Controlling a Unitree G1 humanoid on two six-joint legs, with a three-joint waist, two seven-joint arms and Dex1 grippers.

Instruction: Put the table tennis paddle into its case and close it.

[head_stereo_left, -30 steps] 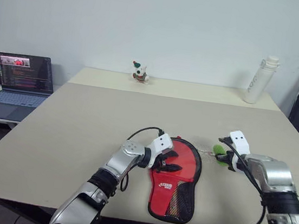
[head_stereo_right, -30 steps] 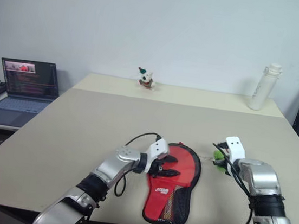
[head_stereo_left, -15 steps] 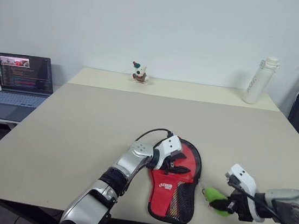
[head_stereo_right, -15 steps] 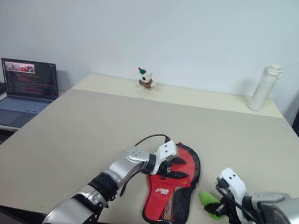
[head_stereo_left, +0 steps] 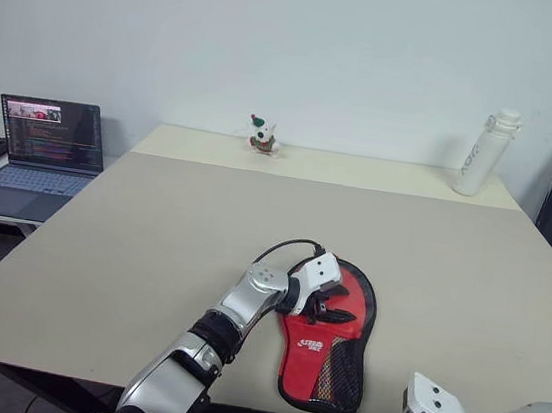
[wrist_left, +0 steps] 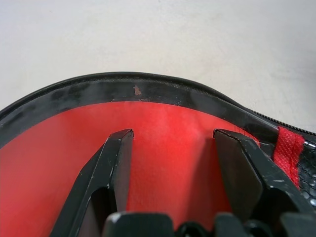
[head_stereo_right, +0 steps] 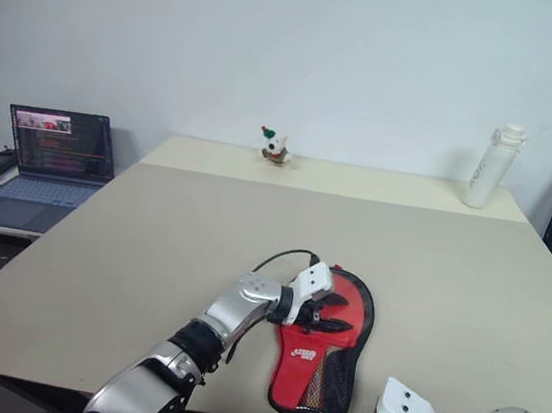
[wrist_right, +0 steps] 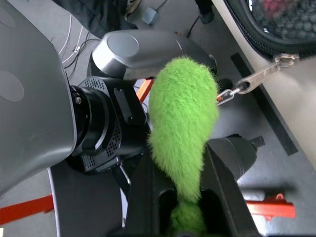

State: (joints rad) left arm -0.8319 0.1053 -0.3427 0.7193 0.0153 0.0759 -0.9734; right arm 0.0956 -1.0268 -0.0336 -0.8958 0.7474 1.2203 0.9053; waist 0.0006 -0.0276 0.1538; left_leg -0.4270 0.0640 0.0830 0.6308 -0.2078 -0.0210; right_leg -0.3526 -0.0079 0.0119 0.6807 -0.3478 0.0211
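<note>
Pulled off the tabletop (head_stereo_left: 154,212) edge, right gripper (wrist_right: 180,197) clamps the fuzzy green pull (wrist_right: 182,123); left gripper (head_stereo_left: 330,302), parted, pins the soft case (head_stereo_left: 335,345).

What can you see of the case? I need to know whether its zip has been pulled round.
The case lies flat on the table, red fabric side up, with a black rim, white logo and mesh pocket. The left gripper rests open-fingered on its round end. The right gripper pinches the green fuzzy pull, chained to the narrow end.
</note>
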